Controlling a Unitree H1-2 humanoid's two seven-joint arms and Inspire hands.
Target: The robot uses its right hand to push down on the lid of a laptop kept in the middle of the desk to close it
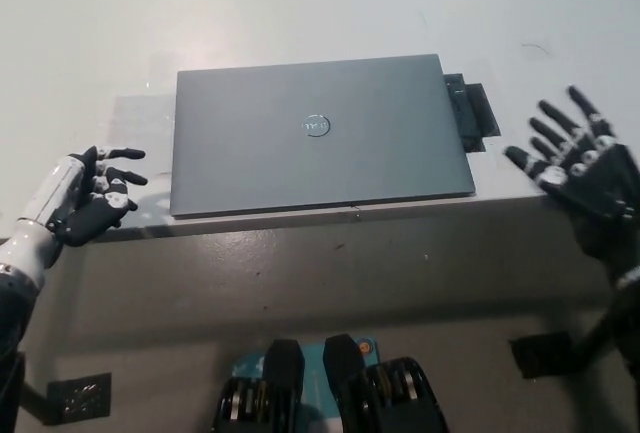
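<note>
A grey laptop point(318, 133) lies shut and flat in the middle of the white desk point(300, 13), its lid logo facing up. My black right hand point(580, 168) is open with fingers spread, well to the right of the laptop and apart from it, near the desk's front edge. My white left hand point(85, 198) rests at the lower left beside the laptop's left side, fingers loosely curled and holding nothing.
A small black block point(470, 115) sticks out from under the laptop's right edge. The desk's front edge point(330, 215) runs just below the laptop, with grey floor beneath. A faint dark mark point(535, 50) shows on the desk at right.
</note>
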